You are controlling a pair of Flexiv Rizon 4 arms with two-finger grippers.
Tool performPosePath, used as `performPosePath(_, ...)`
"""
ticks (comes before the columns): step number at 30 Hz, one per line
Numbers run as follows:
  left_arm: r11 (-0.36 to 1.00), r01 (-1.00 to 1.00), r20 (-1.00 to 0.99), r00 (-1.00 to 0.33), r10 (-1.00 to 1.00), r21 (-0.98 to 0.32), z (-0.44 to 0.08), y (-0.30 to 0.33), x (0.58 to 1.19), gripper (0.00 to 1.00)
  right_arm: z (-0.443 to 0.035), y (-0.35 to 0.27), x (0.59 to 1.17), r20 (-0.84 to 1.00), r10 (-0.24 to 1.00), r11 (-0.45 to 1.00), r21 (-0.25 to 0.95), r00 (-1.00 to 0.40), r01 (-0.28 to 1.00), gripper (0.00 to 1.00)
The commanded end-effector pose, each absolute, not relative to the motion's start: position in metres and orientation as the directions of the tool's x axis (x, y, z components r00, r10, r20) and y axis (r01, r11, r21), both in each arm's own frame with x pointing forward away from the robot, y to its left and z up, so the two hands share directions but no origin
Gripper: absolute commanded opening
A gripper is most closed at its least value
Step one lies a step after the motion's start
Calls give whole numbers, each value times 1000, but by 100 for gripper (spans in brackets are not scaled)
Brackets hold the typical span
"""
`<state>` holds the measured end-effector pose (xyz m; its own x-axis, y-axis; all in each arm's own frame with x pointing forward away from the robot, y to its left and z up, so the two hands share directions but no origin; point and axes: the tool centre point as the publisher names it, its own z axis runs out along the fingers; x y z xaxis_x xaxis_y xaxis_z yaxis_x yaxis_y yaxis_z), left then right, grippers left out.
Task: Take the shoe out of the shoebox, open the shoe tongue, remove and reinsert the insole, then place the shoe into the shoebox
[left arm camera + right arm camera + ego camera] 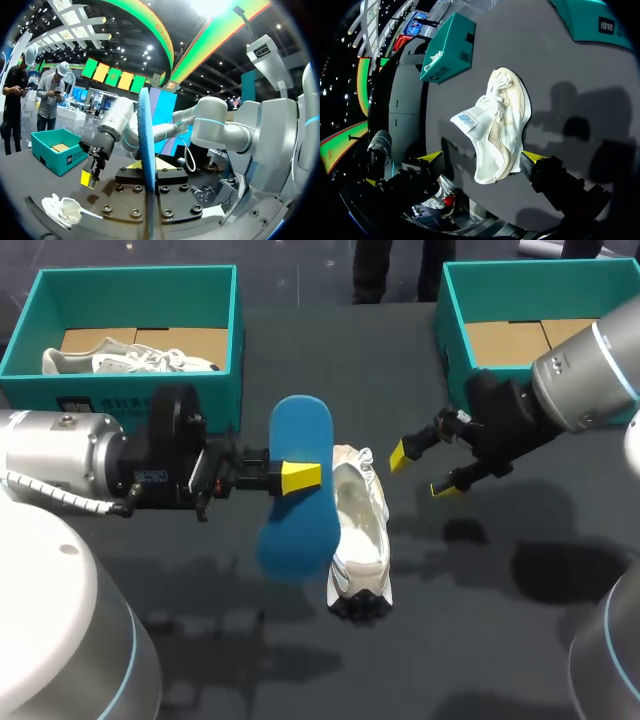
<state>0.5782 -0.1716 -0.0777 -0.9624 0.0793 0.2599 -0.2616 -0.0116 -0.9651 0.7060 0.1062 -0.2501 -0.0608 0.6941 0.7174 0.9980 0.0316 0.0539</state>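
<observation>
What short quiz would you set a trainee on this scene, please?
1. True or false: the left gripper is shut on the insole.
2. Where is the white shoe? A in a box; B on the table; C in a gripper.
3. Fill in: the right gripper is ____.
Key: 1 true; 2 B; 3 open.

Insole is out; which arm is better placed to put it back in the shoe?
Left. The left gripper is shut on the blue insole, held beside the white shoe on the table. The right gripper is open and empty by the shoe, probably better for steadying it.
</observation>
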Motion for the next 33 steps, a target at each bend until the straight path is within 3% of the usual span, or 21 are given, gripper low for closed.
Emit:
performPosePath(1,-3,-186,185,-979,80,-983,-71,-166,583,0,-246,102,709,739,672,37,36,-52,999,100)
performPosePath(15,26,255,-248,-955,164,-967,-66,-161,624,0,-233,97,716,785,619,14,-30,15,999,100)
performPosePath(19,23,385,-377,-911,166,-922,-70,-167,628,0,-228,94,717,820,572,-10,-20,22,1000,100)
performPosePath(27,142,634,-608,-771,189,-760,-81,-183,630,0,-212,89,719,903,428,-33,-39,49,999,100)
performPosePath(33,142,634,-608,-771,189,-760,-81,-183,630,0,-209,90,720,914,402,-14,-45,47,999,100)
